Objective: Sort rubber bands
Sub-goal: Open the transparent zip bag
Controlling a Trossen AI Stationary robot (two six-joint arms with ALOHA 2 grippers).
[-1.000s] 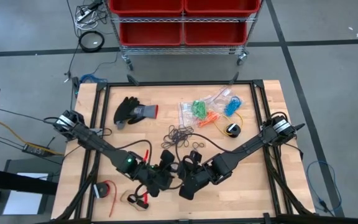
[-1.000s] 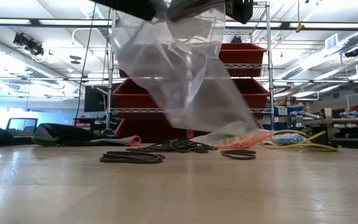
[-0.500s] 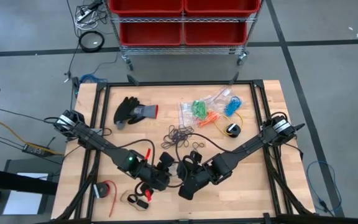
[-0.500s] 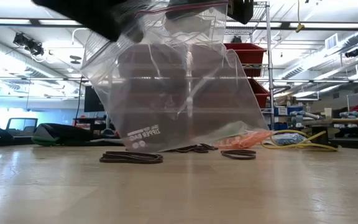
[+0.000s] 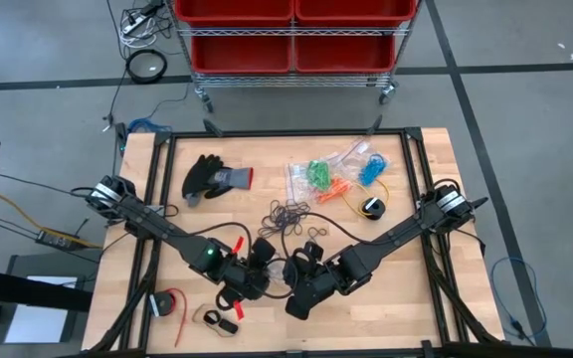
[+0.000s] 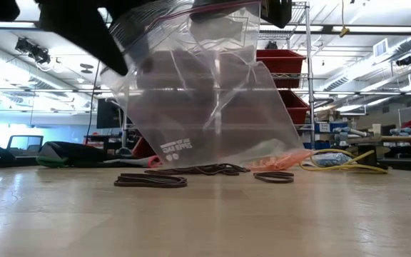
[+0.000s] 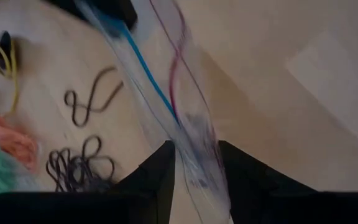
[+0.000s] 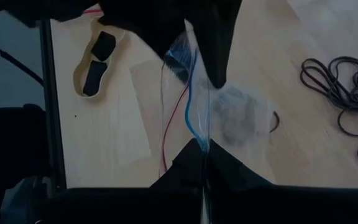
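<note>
Now the left gripper (image 7: pixel 194 163) is part open and the right gripper (image 8: pixel 204 163) pinches the mouth edge of a clear plastic zip bag (image 6: pixel 205 107), hung above the tabletop's (image 5: pixel 406 298) front-middle. Thin black rubber bands (image 5: pixel 288 214) lie loose mid-table; orange, green and blue ones sit bagged toward the rear edge. Since 1 second ago, the bag's mouth has spread wider.

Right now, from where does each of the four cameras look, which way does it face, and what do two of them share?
High view: above the table, facing down at a slant toward the rear; both arms show, meeting over the clear zip bag.
Low view: at table-top height, facing level across; the hanging bag and black rubber bands show.
Left wrist view: past the left gripper, whose fingers stand part open around the bag.
Right wrist view: past the right gripper, shut on the bag's zip edge.
All four views show the bag.
</note>
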